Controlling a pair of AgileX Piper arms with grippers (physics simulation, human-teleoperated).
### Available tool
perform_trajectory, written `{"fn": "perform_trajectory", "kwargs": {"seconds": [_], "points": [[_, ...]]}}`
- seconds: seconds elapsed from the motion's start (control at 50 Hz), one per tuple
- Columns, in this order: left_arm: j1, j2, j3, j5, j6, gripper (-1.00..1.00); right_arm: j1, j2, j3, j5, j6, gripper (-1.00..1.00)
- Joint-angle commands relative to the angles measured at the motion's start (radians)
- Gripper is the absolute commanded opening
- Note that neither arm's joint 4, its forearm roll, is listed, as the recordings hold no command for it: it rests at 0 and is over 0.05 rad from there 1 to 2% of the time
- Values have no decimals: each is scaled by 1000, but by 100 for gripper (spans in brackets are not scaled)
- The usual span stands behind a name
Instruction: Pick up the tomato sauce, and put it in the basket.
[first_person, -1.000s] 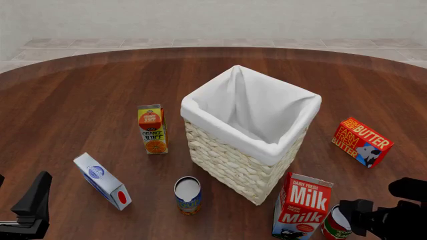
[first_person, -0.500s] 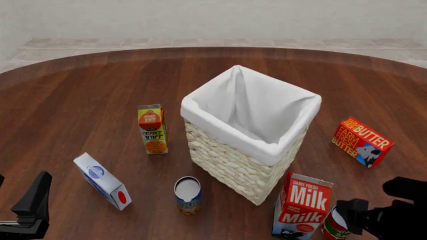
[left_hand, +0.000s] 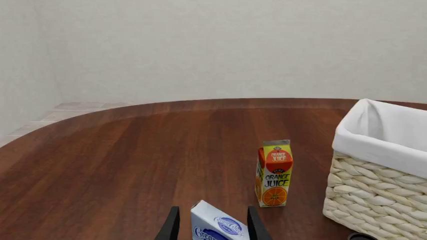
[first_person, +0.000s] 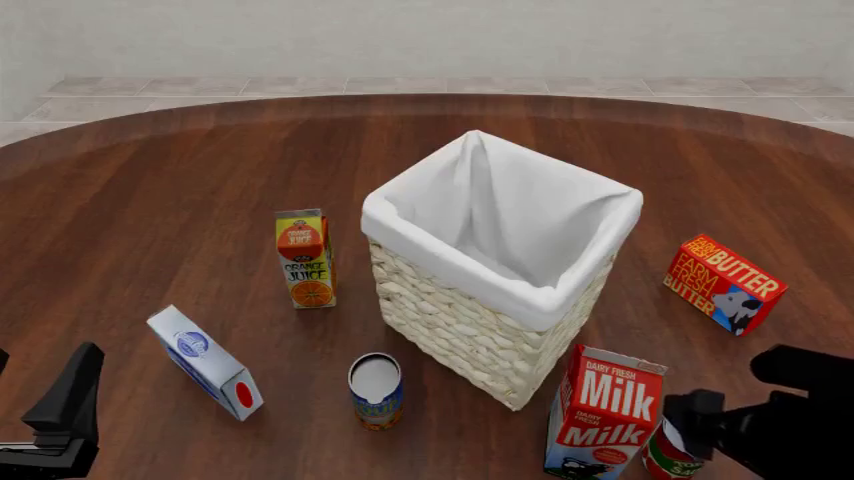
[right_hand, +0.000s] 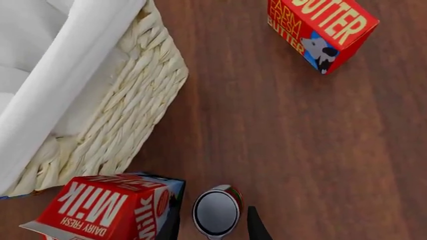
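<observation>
At the near right corner of the wooden counter (first_person: 160, 200), the right end effector (right_hand: 213, 222) hangs over the tomato sauce can (right_hand: 216, 211), its two fingers apart and flanking the can's silvery top; whether they touch it cannot be told. The can stands upright on the counter, just right of the milk carton (first_person: 603, 412), and in the front view the dark arm hides part of it. At the near left, the left end effector (left_hand: 210, 227) sits low with its fingers spread, empty, the white-and-blue carton (first_person: 204, 361) showing between them in the wrist view. A blue-and-yellow can (first_person: 375, 390) stands near the front corner of the basket (first_person: 461, 320). The basket, wicker with white cloth lining, sits mid-counter. The orange juice carton (first_person: 304, 257) stands upright to its left, and the butter box (first_person: 723, 283) lies to its right, well apart.
</observation>
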Motion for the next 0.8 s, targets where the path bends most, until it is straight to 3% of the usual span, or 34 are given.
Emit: {"fn": "perform_trajectory", "kwargs": {"seconds": [0.02,0.8], "points": [[-4,0,-1,2,1,100,-7,32,2,-18,-6,100],[-4,0,-1,2,1,100,-6,59,63,-57,8,100]]}}
